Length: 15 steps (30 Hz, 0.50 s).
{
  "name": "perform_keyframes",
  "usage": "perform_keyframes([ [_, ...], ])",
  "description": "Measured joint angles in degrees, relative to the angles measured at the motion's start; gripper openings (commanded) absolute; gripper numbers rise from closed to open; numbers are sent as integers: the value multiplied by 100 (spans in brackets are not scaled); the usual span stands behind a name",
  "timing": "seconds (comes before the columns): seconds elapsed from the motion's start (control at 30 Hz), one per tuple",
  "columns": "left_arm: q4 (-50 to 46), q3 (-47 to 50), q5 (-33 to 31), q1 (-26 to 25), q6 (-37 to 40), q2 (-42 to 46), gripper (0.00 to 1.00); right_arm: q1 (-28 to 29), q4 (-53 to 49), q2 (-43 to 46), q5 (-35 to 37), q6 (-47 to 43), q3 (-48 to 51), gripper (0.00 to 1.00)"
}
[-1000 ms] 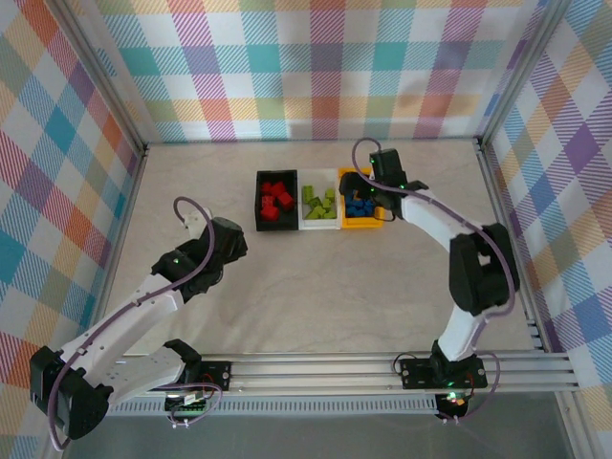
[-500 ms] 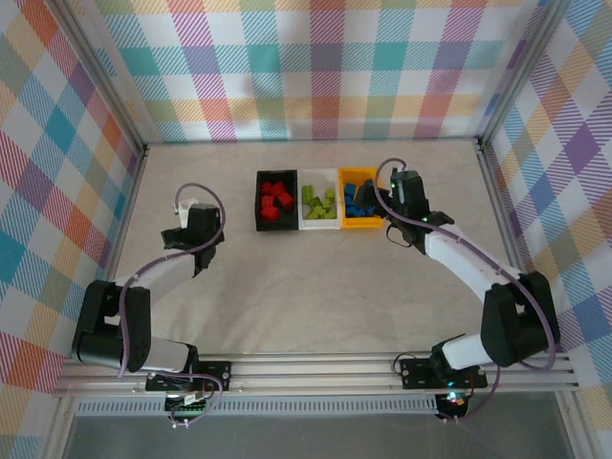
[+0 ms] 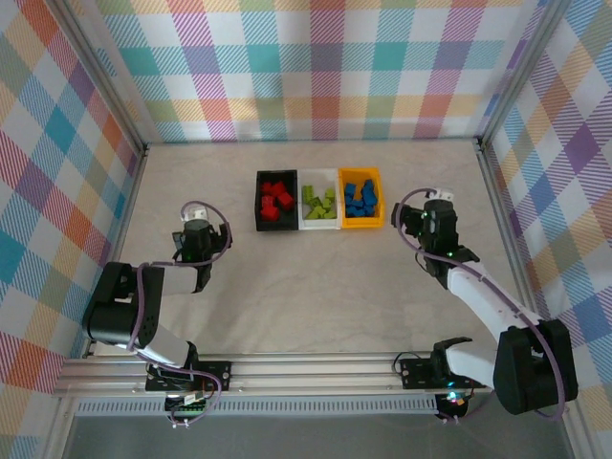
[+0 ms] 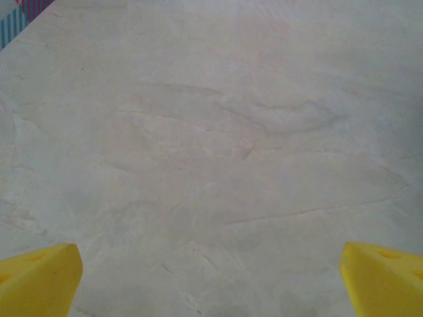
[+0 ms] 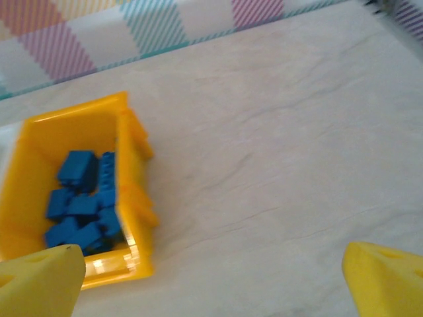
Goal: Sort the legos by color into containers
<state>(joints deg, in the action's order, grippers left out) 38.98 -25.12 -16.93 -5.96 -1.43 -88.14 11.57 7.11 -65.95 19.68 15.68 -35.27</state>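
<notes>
Three bins in a row: one black bin (image 3: 276, 226), one white bin (image 3: 319, 226), one orange-yellow bin (image 3: 361, 225). Orange-yellow one just ahead and left of the right gripper (image 5: 211, 277); whole row off to the right of the left gripper (image 4: 211, 277). Three colours of brick, one colour per bin: about five red bricks (image 3: 276, 199), about six green bricks (image 3: 318, 201), roughly seven blue bricks (image 5: 79, 208), heaped too closely for a sure count. Two grippers, two yellow fingertips (image 4: 39, 277) apiece.

Black bin (image 3: 276, 227) holds red legos (image 3: 276, 199), white bin (image 3: 319, 227) green, yellow bin (image 3: 362, 225) blue.
</notes>
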Motion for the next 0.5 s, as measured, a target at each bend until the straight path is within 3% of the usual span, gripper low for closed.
perform_keyframes([
  [0.17,372,168,293,101,20,-118,100,-601,1132,-313,-26,-767,623,100],
  [0.3,553,168,345,101,48,-118,100,-1102,1762,-901,-505,-894,925,100],
  [0.5,645,168,393,101,85,-118,100,-1239,3101,-1840,-1130,-1003,1198,100],
])
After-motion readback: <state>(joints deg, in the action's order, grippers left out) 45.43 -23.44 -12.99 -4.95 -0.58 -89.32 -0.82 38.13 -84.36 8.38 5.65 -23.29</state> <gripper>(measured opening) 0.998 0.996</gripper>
